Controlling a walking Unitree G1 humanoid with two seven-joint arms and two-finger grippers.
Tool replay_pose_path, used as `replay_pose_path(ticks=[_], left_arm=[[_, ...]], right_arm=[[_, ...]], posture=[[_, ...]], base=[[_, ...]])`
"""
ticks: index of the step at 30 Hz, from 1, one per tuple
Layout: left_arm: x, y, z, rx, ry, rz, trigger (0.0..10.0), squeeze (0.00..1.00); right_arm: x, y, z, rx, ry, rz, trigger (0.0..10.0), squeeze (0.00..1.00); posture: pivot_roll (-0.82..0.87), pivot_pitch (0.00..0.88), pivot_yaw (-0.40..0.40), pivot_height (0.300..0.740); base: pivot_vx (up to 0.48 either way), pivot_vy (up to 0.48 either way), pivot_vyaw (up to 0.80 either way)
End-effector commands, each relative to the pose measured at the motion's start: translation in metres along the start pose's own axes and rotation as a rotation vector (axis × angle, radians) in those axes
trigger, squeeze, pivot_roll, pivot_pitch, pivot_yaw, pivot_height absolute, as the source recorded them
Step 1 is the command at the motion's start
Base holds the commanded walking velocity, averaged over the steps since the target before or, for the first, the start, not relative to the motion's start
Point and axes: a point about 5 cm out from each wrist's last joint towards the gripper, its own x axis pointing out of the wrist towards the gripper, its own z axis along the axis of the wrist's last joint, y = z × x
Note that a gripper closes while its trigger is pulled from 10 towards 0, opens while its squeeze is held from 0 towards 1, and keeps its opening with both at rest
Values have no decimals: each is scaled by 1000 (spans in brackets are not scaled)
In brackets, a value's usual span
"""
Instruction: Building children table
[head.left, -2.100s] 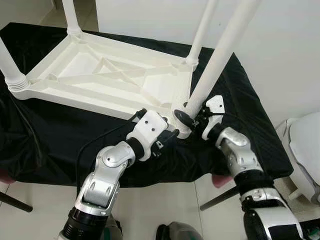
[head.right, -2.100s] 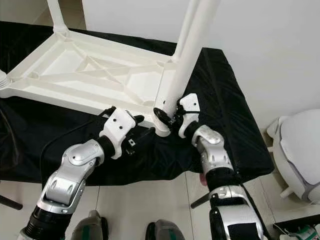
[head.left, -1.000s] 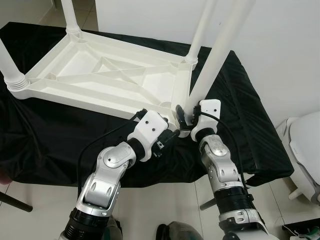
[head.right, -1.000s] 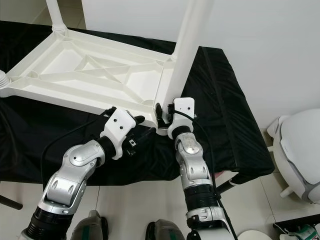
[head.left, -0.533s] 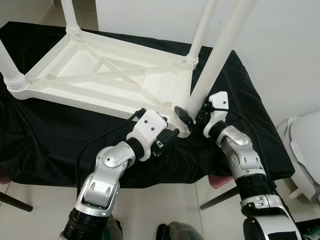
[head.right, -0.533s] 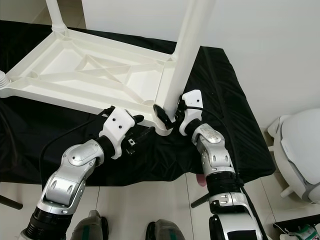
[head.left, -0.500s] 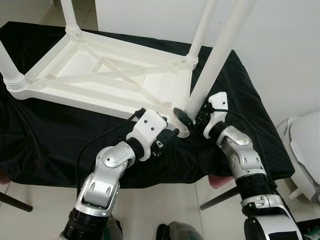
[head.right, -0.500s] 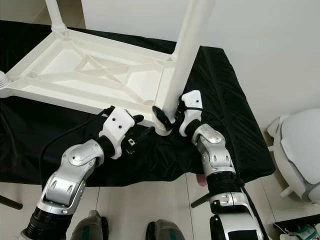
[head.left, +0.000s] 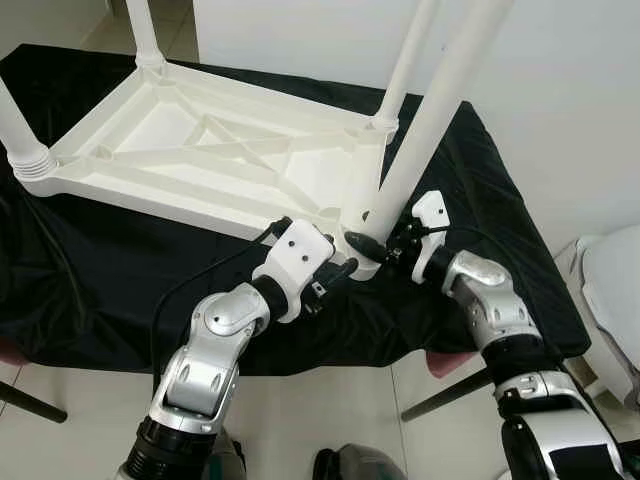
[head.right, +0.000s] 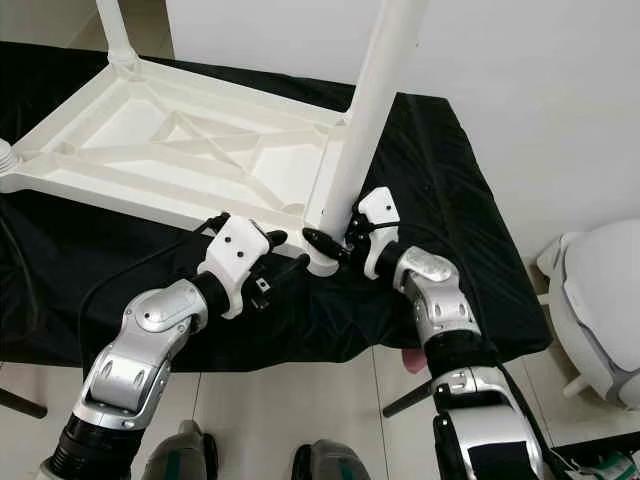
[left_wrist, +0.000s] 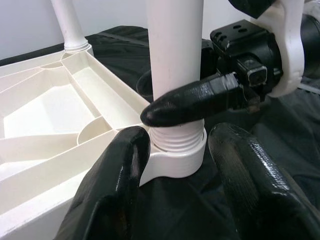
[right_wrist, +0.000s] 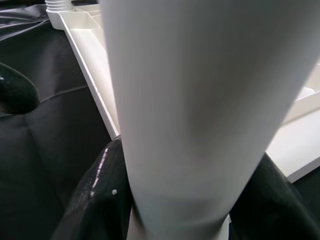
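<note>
The near table leg (head.left: 430, 120) is running off the top edge, its upper end unseen. In the right wrist view its blurred shaft is hiding the socket (left_wrist: 175, 152).

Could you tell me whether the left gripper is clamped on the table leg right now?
No: the left gripper is open, straddling the corner socket while the right gripper clasps the leg.

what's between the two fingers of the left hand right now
In the left wrist view, the table's corner socket sits between the left hand's open fingers, with the threaded base of the white leg screwed into it, over black cloth.
</note>
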Motion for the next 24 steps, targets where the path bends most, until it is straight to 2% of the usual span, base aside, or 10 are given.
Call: replay_pose_path(ticks=[1, 10, 11, 16, 18, 20, 22, 23, 24], left_arm=[[-1, -1, 0, -2, 4, 50, 10000, 0], [-7, -6, -6, -2, 34, 10, 10000, 0], [-7, -7, -6, -2, 35, 6, 10000, 0], [-8, -8, -6, -3, 38, 2, 10000, 0], [-8, -8, -6, -6, 38, 3, 10000, 0], [-8, -8, -6, -6, 38, 3, 10000, 0], [-9, -9, -6, -8, 39, 3, 10000, 0], [-9, -9, -6, -13, 38, 4, 10000, 0], [-9, -9, -6, -13, 38, 4, 10000, 0]], right_arm=[[-4, -3, -5, 9, 21, 4, 0, 0], [-8, -9, -11, 36, 14, -62, 0, 0], [-8, -9, -12, 40, 11, -81, 10000, 0], [-6, -7, -16, 68, 9, -145, 10000, 0], [-4, -5, -18, 69, 13, -213, 10000, 0], [-4, -5, -18, 69, 13, -213, 10000, 0], [-2, -2, -18, 81, 4, -254, 10000, 0], [2, 6, -16, 112, -22, -346, 10000, 0], [2, 6, -16, 112, -22, -346, 10000, 0]], posture=[[-15, 2, -94, 740], [-21, 15, -94, 740], [-19, 13, -94, 740], [-18, 18, -97, 740], [-18, 20, -99, 740], [-18, 20, -99, 740], [-19, 21, -98, 740], [-24, 21, -98, 740], [-24, 21, -98, 740]], base=[[0, 0, 0], [0, 0, 0], [0, 0, 0], [0, 0, 0], [0, 0, 0], [0, 0, 0], [0, 0, 0], [0, 0, 0], [0, 0, 0]])
